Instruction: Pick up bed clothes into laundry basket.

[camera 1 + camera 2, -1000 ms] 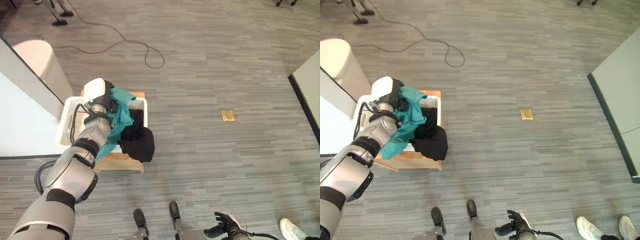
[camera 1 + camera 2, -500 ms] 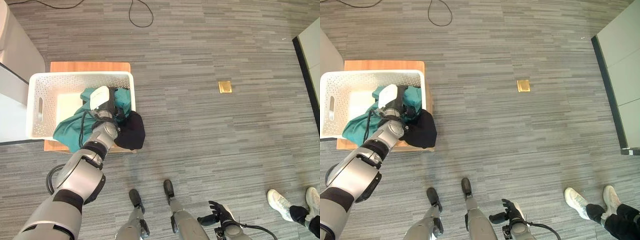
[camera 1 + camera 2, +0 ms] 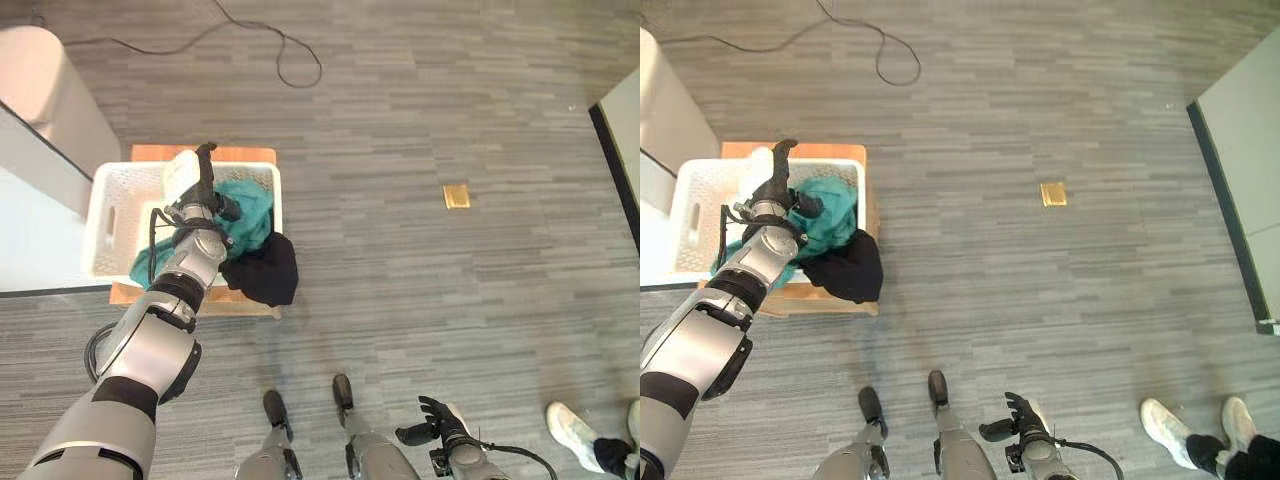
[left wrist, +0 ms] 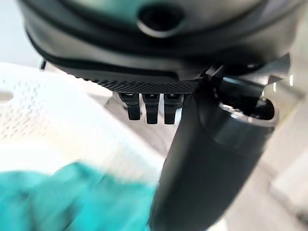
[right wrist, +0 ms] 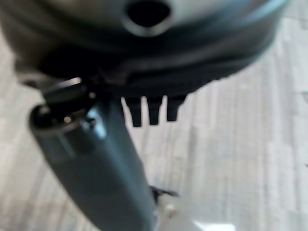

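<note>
Your left hand hovers over the white laundry basket with fingers straight, released. The teal garment lies inside; the black garment drapes over the rim. Your right hand hangs low, fingers relaxed.

The basket sits on a low wooden stand, hemmed on its left by a white wall and a pale rounded block behind. The left hand stands over the basket's middle, fingers straight. Teal cloth fills the basket's right half; its far left corner is bare. A black garment spills over the near right corner. Right of the stand the floor lies open, bar a cable and a brass plate.
</note>
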Controlling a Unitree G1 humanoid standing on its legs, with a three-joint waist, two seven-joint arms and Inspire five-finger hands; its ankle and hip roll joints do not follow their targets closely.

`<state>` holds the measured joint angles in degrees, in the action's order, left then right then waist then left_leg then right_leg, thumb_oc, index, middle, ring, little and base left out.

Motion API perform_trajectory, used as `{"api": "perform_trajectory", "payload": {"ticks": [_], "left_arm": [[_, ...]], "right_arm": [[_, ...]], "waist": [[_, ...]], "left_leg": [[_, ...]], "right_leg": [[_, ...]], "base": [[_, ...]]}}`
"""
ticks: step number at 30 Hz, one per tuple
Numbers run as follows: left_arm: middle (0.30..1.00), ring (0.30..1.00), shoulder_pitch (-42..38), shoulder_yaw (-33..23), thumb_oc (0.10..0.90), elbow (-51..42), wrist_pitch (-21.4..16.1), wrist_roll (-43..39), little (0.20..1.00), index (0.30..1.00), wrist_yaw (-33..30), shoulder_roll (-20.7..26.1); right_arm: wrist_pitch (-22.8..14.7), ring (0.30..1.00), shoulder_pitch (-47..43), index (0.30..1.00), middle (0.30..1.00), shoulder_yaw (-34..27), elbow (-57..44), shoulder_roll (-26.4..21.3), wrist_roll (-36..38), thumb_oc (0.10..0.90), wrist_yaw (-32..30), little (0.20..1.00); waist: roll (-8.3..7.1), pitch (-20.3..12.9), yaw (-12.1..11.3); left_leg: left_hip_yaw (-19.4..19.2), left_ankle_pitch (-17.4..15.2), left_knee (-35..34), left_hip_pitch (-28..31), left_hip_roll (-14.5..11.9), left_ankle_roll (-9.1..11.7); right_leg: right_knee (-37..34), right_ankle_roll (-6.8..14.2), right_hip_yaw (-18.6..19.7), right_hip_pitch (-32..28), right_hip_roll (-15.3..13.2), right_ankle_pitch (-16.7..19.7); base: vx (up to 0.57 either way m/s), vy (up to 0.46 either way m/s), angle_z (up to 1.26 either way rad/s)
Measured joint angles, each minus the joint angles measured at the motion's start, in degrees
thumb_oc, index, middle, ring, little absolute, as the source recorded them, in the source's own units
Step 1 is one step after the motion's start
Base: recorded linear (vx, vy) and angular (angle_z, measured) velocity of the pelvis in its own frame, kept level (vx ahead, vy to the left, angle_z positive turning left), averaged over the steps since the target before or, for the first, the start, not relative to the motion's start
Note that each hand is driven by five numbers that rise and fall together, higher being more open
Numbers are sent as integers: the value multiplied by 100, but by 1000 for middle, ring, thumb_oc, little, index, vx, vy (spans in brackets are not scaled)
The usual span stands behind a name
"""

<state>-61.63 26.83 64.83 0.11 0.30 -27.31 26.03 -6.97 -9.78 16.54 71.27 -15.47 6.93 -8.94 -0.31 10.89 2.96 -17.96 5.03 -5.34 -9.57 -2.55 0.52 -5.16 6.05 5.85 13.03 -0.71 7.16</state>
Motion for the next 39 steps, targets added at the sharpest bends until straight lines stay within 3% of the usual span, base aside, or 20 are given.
{"api": "perform_trajectory", "payload": {"ticks": [5, 9, 16, 19, 20, 21, 22, 23, 25, 26, 27, 28, 29, 30, 31, 32, 33, 35, 38, 39], "left_arm": [[900, 900, 100, -236, 800, -658, -185, -952, 900, 900, 192, 23], [900, 900, 139, -344, 800, -971, -245, -1473, 900, 900, 434, 192], [900, 900, 607, -699, 800, -2599, -476, -1597, 900, 900, 386, 612], [900, 900, 960, -794, 800, -3013, -498, -1580, 900, 900, 411, 687], [900, 900, 1059, -791, 800, -3067, -496, -1583, 900, 900, 399, 693], [900, 900, 1282, -871, 800, -3220, -501, -1581, 900, 900, 402, 895], [900, 900, 1684, -1203, 800, -3618, -509, -1587, 900, 900, 428, 1039], [900, 900, 3113, -2501, 800, -4868, -699, -1555, 900, 900, 397, 1216], [900, 900, 4095, -3408, 800, -4928, -837, -1479, 900, 900, 132, 1254], [900, 900, 4296, -3721, 800, -4790, -846, -1420, 900, 900, 202, 1242], [900, 900, 4619, -3947, 800, -4712, -855, -1376, 900, 900, 180, 1236], [900, 900, 4904, -4135, 800, -4317, -844, -1380, 900, 900, 38, 1250], [900, 900, 4933, -4184, 800, -4155, -842, -1383, 900, 900, 35, 1221], [900, 900, 5039, -4241, 800, -3811, -801, -1408, 900, 900, 140, 1048], [900, 900, 5187, -4202, 800, -3815, -797, -1439, 900, 900, 223, 946], [900, 900, 5313, -4168, 800, -3838, -797, -1456, 900, 900, 301, 818], [900, 900, 5555, -4127, 800, -3884, -795, -1510, 900, 900, 445, 447], [900, 900, 6003, -4145, 800, -3918, -788, -1564, 900, 900, 537, 365], [900, 900, 6780, -4391, 800, -4067, -850, -1603, 900, 900, 781, -174], [900, 900, 6829, -4366, 800, -4026, -847, -1606, 900, 900, 815, -336]], "right_arm": [[248, 900, 116, 900, 900, -157, 2, -247, -66, 800, 20, 900], [333, 900, 96, 900, 900, -170, -39, -239, -135, 800, 122, 900], [521, 900, 283, 900, 900, -417, -527, -578, -149, 800, 94, 900], [972, 900, 169, 900, 900, -335, -1645, -1554, -381, 800, 119, 900], [864, 900, -16, 900, 900, -197, -1776, -1945, -532, 800, -9, 900], [913, 900, -530, 900, 900, -330, -1876, -2355, -641, 800, -92, 900], [1331, 900, -339, 900, 900, -541, -3086, -2827, -634, 800, 78, 900], [751, 900, 565, 900, 900, -1692, -5573, -3254, -928, 800, -153, 900], [-122, 900, 446, 900, 900, -2408, -6426, -2743, -1196, 800, -522, 900], [157, 900, 809, 900, 900, -2726, -7216, -2625, -1497, 800, -488, 900], [77, 900, 1194, 900, 900, -2863, -7767, -2564, -1790, 800, -522, 900], [-65, 900, 1542, 900, 900, -2758, -8176, -2672, -2147, 800, -526, 900], [-32, 900, 1587, 900, 900, -2662, -8250, -2620, -2273, 800, -488, 900], [45, 900, 1629, 900, 900, -2319, -8517, -2251, -2625, 800, -313, 900], [25, 900, 1590, 900, 900, -2209, -8516, -2121, -2668, 800, -253, 900], [33, 900, 1571, 900, 900, -2133, -8523, -2027, -2670, 800, -223, 900], [3, 900, 1546, 900, 900, -1986, -8467, -1928, -2665, 800, -151, 900], [-35, 900, 1372, 900, 900, -1783, -8294, -1919, -2659, 800, -52, 900], [3, 900, 1203, 900, 900, -1655, -8219, -1890, -2552, 800, -4, 900], [4, 900, 1055, 900, 900, -1580, -8104, -1872, -2471, 800, -9, 900]], "waist": [[482, -176, -203], [559, -229, -261], [645, -310, -566], [741, -322, -740], [759, -324, -729], [682, -282, -861], [688, -257, -783], [713, -230, -648], [504, -295, -734], [509, -348, -803], [554, -343, -824], [433, -414, -873], [396, -448, -923], [121, -547, -959], [80, -560, -1032], [86, -564, -1115], [100, -582, -1197], [101, -579, -1448], [93, -581, -1645], [84, -584, -1609]], "left_leg": [[283, -14, -1, 325, 89, 10], [393, -26, -3, 620, 116, -4], [715, -31, -29, 702, 202, -8], [1155, -108, 0, 750, 240, 18], [1253, -71, -5, 842, 216, 44], [1375, -71, 0, 952, 194, 22], [1430, -88, 4, 1009, 228, -4], [1550, -35, 27, 938, 372, -151], [1541, -12, 29, 1121, 406, -155], [1739, -81, 24, 1185, 342, -117], [1945, -80, 29, 1217, 295, -118], [2122, -73, 34, 1205, 261, -86], [2220, -52, 40, 1151, 258, -24], [2496, -49, 17, 782, 244, 320], [2288, -107, -4, 732, 149, 318], [2075, -125, -4, 703, 39, 382], [1830, 61, 62, 628, -112, 584], [1852, 208, 33, 587, -225, 615], [2142, 476, 98, 268, -236, 988], [2192, 564, 146, 168, -265, 1121]], "right_leg": [[4, -94, -260, -436, -83, -56], [3, -77, -403, -786, -132, -134], [17, -107, -691, -1007, -219, -184], [670, -74, -1038, -980, -271, -490], [1038, 3, -1098, -934, -288, -598], [1589, 216, -1026, -859, -307, -815], [1849, 262, -1021, -758, -369, -981], [2127, 266, -946, -625, -517, -1285], [2076, 206, -873, -894, -508, -1405], [2162, 215, -846, -942, -443, -1425], [2339, 297, -780, -895, -429, -1629], [2206, 391, -647, -815, -444, -1900], [1983, 443, -578, -823, -444, -1891], [914, 378, -657, -945, -492, -977], [622, 98, -778, -1104, -470, -697], [430, 56, -894, -1228, -431, -577], [6, -55, -1166, -1481, -351, -491], [-12, -54, -1284, -1519, -217, -501], [-10, 31, -1570, -1594, -51, -683], [-24, -67, -1618, -1608, -51, -754]], "base": [[51, 11, 28], [22, 12, 18], [-20, -22, 24], [-89, -77, 57], [-181, -87, 72], [-108, -71, 66], [-93, -44, 70], [25, -119, 51], [47, -146, 29], [45, -155, 52], [-92, -348, 89], [-127, -361, 87], [-132, -510, 160], [-26, -324, 146], [-37, -354, 141], [-33, -238, 92], [-66, -291, 87], [-71, -259, 57], [-41, -205, 80], [-1, -174, 117]]}}
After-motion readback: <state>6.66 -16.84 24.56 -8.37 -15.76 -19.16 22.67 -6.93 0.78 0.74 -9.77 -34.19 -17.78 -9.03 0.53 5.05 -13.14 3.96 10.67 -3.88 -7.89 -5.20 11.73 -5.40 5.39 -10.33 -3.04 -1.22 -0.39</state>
